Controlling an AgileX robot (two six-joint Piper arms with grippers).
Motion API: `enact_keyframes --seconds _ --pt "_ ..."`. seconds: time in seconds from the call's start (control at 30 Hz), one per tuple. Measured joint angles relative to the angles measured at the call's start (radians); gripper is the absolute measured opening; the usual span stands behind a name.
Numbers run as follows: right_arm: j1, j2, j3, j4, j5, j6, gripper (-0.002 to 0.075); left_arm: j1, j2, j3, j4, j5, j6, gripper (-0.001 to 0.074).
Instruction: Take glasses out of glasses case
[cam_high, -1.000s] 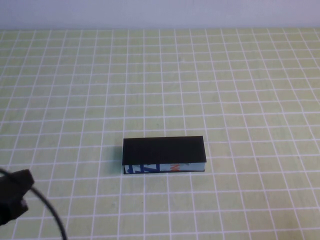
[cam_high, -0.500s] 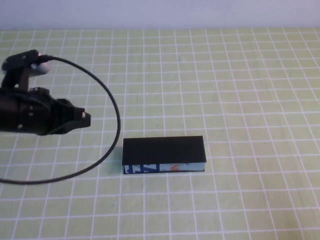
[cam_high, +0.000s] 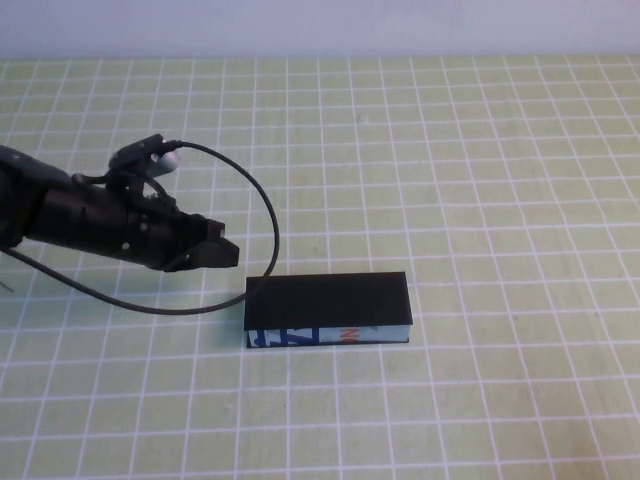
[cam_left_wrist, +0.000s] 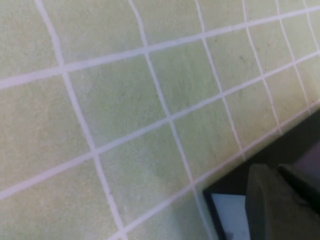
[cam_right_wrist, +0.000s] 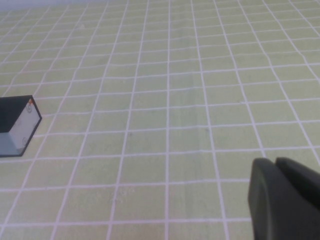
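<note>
I inspected the scene from the high view and found the glasses case (cam_high: 328, 310) lying closed on the surface (cam_high: 480, 180), a little toward my side of its middle, with its long side running left to right. Its matte black lid was down and flat, and the white side printed in blue and orange-red faced my station. The glasses themselves were not visible in any view, so I could not confirm where they lay. The left arm (cam_high: 90, 220) reached in from the left edge, low over the surface, with a black cable (cam_high: 262, 200) looping from its wrist and curving across the case's far left corner and back toward the left edge. The left pincer (cam_high: 215, 250) sat just beside the case's far left corner, apart from it by a narrow strip of green grid. From the left wrist view I saw one dark fingertip (cam_left_wrist: 280, 205) over the case's (cam_left_wrist: 227, 212) corner and white end face, but I could not tell from these views whether that pincer was wide or narrow, and nothing showed in its hold. The right pincer (cam_right_wrist: 285, 200) did not appear in the high view; its wrist view showed its fingers pressed together, holding nothing, well apart from the case (cam_right_wrist: 17, 125), whose end face showed at the edge of that picture.
</note>
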Motion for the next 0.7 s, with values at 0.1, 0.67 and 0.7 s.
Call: enact_keyframes --seconds 0.1,0.67,0.7 --pt "0.0 0.0 0.0 0.0 0.0 0.0 -0.0018 -0.033 0.008 -0.002 -0.004 -0.006 0.011 -0.0004" --pt "0.0 0.0 0.0 0.505 -0.284 -0.002 -0.0018 -0.072 0.046 -0.011 -0.027 -0.03 0.022 -0.0004" --pt "0.0 0.0 0.0 0.518 -0.299 -0.002 -0.0018 -0.072 0.046 -0.011 -0.032 -0.033 0.025 -0.0004"
